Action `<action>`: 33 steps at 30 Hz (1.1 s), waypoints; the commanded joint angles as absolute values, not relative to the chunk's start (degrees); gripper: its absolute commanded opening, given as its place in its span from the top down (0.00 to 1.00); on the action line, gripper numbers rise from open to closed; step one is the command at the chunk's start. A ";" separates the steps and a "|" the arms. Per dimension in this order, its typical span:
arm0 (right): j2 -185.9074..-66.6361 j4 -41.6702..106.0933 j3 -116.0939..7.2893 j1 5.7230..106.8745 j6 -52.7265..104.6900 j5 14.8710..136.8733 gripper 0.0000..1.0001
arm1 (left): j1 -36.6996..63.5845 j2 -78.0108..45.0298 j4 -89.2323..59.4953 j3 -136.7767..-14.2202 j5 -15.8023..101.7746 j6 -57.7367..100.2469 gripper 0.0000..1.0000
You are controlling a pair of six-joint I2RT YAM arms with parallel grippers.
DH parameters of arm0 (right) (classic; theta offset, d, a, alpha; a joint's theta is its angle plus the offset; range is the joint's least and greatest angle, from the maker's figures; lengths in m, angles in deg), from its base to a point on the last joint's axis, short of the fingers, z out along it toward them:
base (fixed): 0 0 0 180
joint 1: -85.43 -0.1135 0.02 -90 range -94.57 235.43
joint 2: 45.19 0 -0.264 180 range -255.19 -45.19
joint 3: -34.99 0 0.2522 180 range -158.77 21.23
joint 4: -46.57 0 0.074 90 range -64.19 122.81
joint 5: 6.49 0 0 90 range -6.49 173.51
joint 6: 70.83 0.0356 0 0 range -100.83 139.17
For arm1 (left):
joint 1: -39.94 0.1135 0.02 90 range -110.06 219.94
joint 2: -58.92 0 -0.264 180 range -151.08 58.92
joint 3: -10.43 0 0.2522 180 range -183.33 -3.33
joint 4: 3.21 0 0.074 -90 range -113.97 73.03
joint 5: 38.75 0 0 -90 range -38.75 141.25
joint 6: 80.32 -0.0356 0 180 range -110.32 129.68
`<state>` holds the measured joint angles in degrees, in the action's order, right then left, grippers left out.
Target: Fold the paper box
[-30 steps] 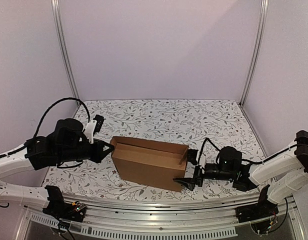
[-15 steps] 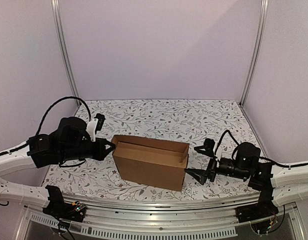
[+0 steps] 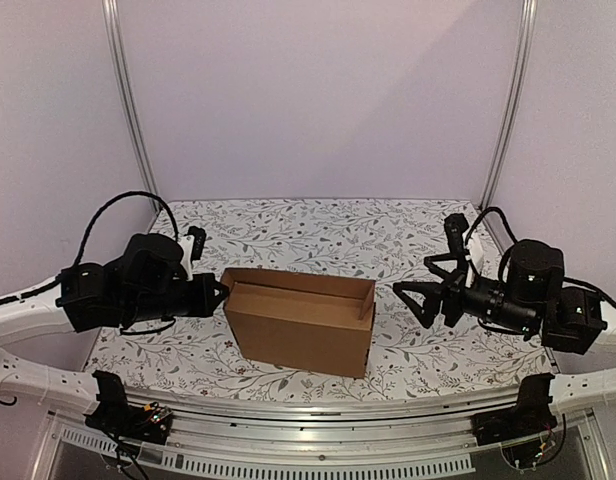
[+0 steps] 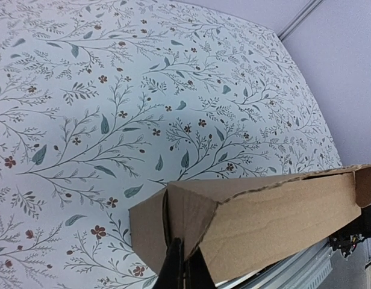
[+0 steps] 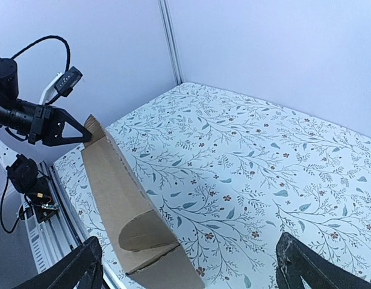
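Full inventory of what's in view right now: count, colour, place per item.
paper box: 1, brown cardboard, mid-table toward the near edge, top open
table: 1, white cover with floral print, under the box
walls: 3, pale lilac, left, back and right
corner posts: 2, silver, back corners
rail: 1, silver, along the near table edge
arms: 2, white and black, near left and near right
left gripper: 1, black, closed on the box's left end
right gripper: 1, black, open, beside the box's right end, not touching it
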<state>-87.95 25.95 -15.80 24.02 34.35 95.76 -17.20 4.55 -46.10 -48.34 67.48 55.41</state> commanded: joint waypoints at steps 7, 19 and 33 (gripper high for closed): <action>-105.31 8.52 -33.91 14.84 46.96 113.82 0.01 | -21.19 1.79 -54.98 -49.37 72.60 63.24 1.00; -116.51 0.82 -42.98 11.26 57.46 124.64 0.18 | -23.74 1.89 -56.16 -50.68 77.71 67.06 1.00; -122.91 -0.57 -47.19 10.38 58.70 125.35 0.48 | -25.03 1.86 -57.28 -51.08 80.68 68.87 1.00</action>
